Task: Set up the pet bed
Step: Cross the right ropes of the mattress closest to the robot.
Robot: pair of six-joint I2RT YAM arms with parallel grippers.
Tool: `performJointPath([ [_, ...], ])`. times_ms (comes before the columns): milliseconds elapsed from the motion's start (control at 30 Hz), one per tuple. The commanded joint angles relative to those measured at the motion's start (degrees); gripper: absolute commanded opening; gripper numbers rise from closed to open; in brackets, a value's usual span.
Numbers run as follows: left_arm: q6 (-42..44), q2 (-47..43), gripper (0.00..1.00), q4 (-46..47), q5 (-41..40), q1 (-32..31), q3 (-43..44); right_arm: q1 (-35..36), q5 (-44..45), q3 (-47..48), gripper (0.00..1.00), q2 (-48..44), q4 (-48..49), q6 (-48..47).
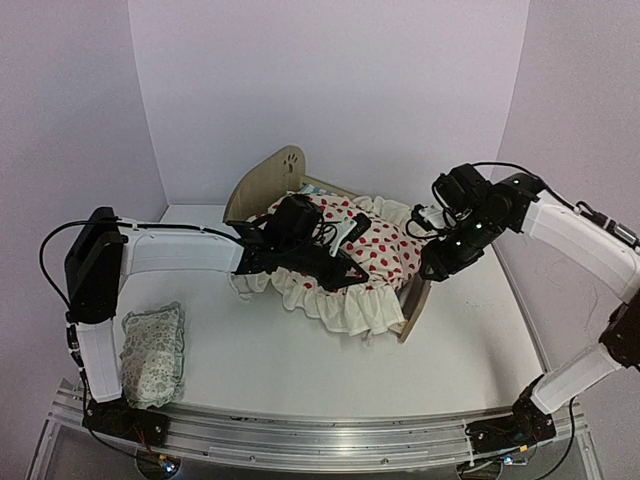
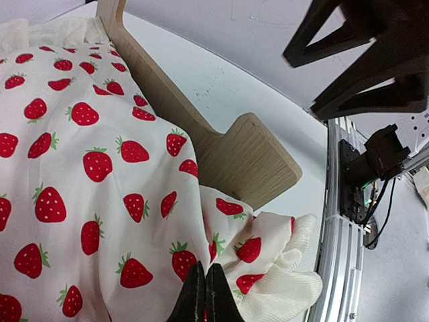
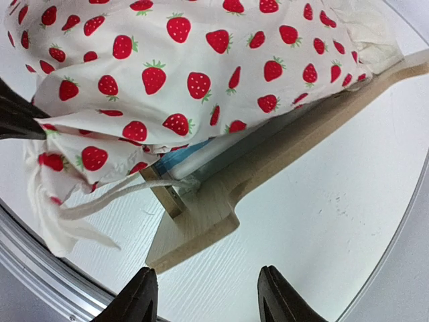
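Pet bed [image 1: 272,172]: stands mid-table [image 1: 300,365], headboard at far left, draped in a strawberry-print blanket [image 1: 378,248]. Left gripper [image 2: 206,295]: closed, tips against a blanket fold. Right gripper [image 3: 211,302]: jaws apart, empty, over the table beside the bed's foot end. Pillow [image 1: 152,352]: near left, well apart.

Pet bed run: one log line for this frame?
left gripper: shut on blanket | right gripper: open, empty, near pet bed foot end | blanket: draped over bed | pillow: on table

The left arm [image 1: 175,250] and right arm [image 1: 580,240] have white shells, black joints and thin black cables. The right gripper [image 3: 208,295] has blunt black fingertips.
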Motion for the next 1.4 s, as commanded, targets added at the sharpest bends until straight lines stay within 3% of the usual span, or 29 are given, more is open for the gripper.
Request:
performJointPath([
  [0,-0.09,3.80,0.04,-1.46,0.35,-0.90,4.83,-0.21,2.21,-3.84,0.53,-4.30,-1.06,5.54],
  [67,0.18,4.95,0.20,-3.58,-1.02,-1.23,6.85,-0.20,3.22,-5.38,0.53,-5.79,-0.46,6.98],
  [233,3.61,4.28,0.79,-8.35,-9.03,-1.77,8.46,-0.20,4.59,-9.67,0.54,-8.80,2.18,9.84],
  [267,4.96,3.67,0.84,-8.73,-10.14,-1.78,8.13,-0.22,4.77,-10.35,0.54,-9.31,2.70,10.40],
  [400,13.15,2.11,0.86,-13.84,-12.42,-1.79,10.18,-0.22,5.44,-13.44,0.54,-11.12,5.51,12.30],
  [533,23.38,0.72,0.81,-19.38,-10.56,-1.76,10.97,-0.22,5.39,-16.06,0.54,-12.36,8.34,14.05],
  [900,48.62,-4.40,0.77,-22.60,-8.40,-2.56,4.61,-0.15,1.35,-19.29,0.54,-13.13,12.56,16.00],
  [1067,50.45,-6.03,0.75,-22.17,-6.79,-3.87,1.71,0.57,-1.84,-20.34,0.54,-12.99,15.17,18.05],
  [1167,49.04,-8.90,0.68,-14.66,-9.75,-6.05,-4.17,1.43,-2.51,-20.19,0.53,-12.89,16.18,19.45],
  [1367,41.91,-11.31,0.54,-11.49,-8.49,-7.40,-10.46,3.89,-1.46,-18.22,0.52,-11.95,16.54,22.21],
])
